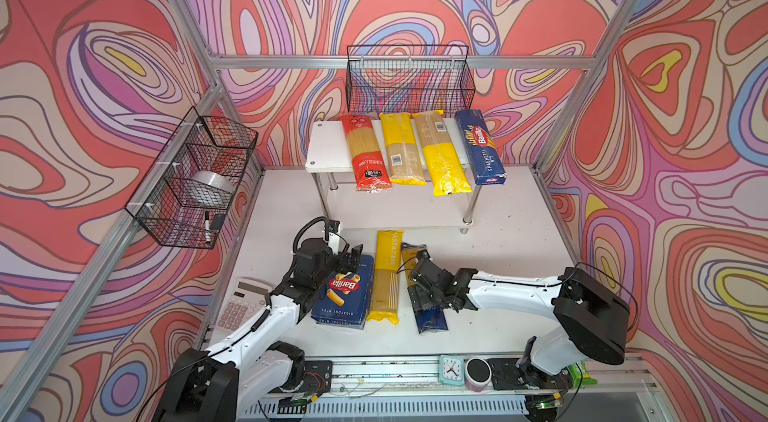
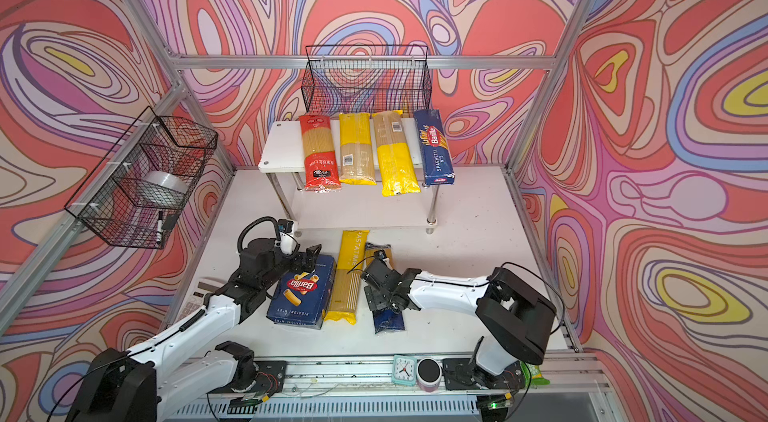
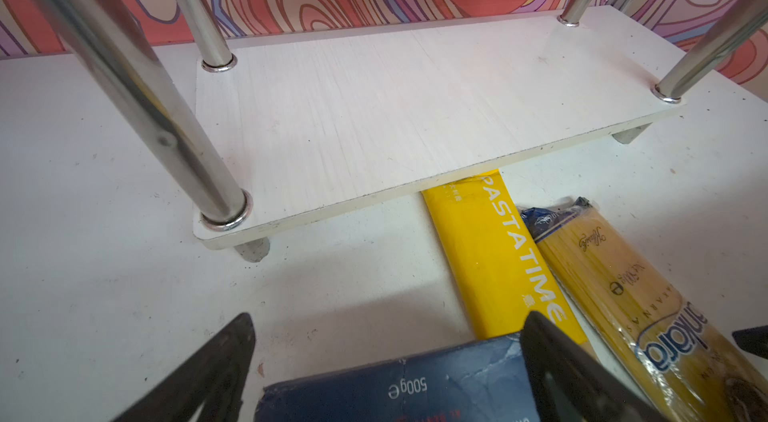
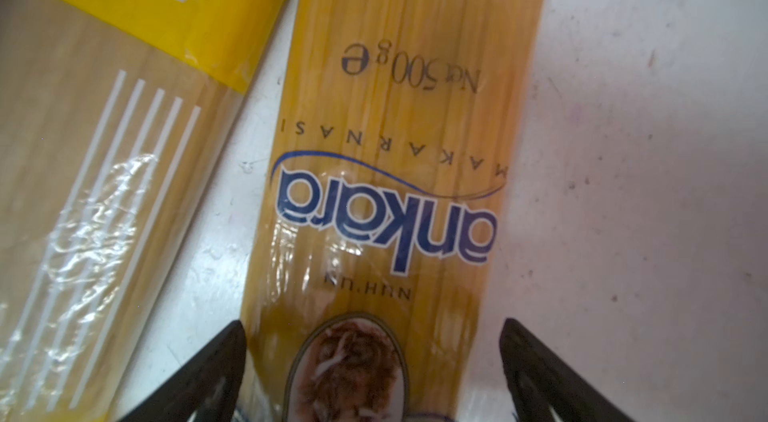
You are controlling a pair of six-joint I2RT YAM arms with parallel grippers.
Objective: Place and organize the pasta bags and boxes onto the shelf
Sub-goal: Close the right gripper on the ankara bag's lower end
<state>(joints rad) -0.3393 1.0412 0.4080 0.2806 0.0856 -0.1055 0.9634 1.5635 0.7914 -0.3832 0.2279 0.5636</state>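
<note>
Right pincer (image 4: 372,324) spread wide around dark blue bag (image 1: 432,316); four packs (image 1: 365,150) on shelf (image 1: 328,146), three more waiting on tabletop (image 1: 498,274).

Four packs on the shelf (image 1: 332,166), three on the table (image 1: 511,233) before it.

The white two-tier shelf stands on chrome legs. Across its top board (image 1: 328,141), side by side and overhanging the front edge, lie a red bag (image 1: 365,152), a yellow bag (image 1: 401,150), a second yellow bag (image 1: 442,154) and, at the right end, the narrow blue spaghetti box (image 1: 480,146). In front of the shelf, flat on the table, lie the wide blue rigatoni box (image 1: 345,295), just right of it the yellow PASTATIME bag (image 1: 385,274) with its far end tucked under the lower board (image 3: 415,100), then the slightly angled dark blue bag (image 1: 432,318), spaghetti showing through its window.
</note>
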